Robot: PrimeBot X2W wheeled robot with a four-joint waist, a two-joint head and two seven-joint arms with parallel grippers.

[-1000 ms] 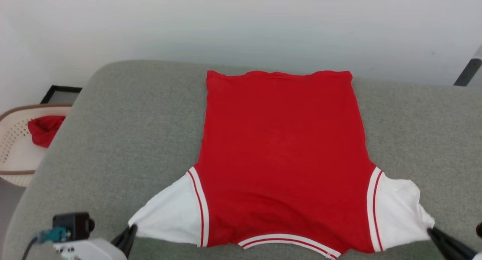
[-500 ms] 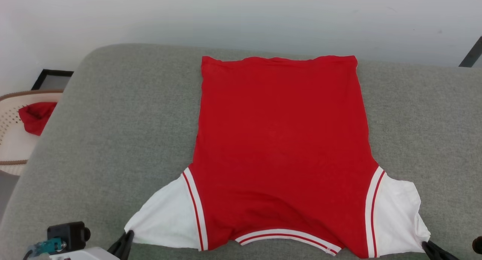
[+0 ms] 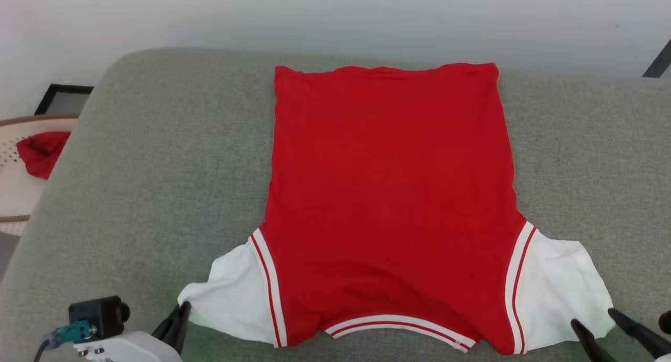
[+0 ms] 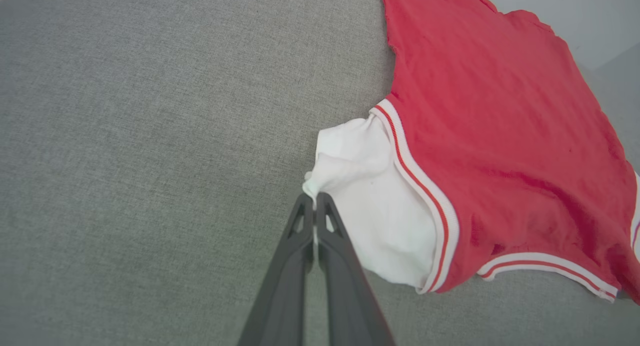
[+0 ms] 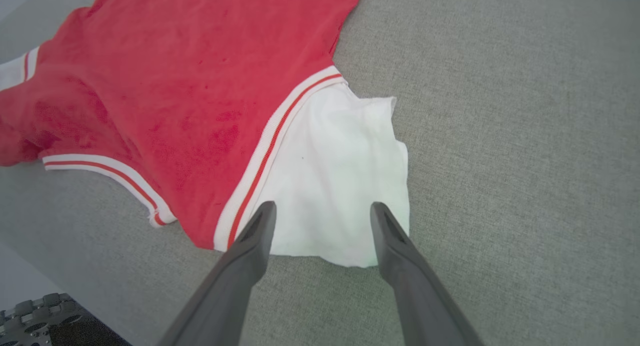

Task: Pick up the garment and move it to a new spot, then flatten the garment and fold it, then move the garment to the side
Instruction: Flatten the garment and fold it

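No text, label, brand, number or sign can be read anywhere, whether on the garment [image 3: 388, 194] or the grey cushion [image 3: 157, 168].

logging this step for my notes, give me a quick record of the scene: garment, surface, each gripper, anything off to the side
garment: red jersey shirt with white sleeves, spread flat, neckline nearest the robot
surface: grey fabric cushion
left gripper: shut on the corner of the shirt's left sleeve
right gripper: open, fingertips over the near edge of the right sleeve
aside: plain red cloth in a cream, hole-punched basket, left of the cushion
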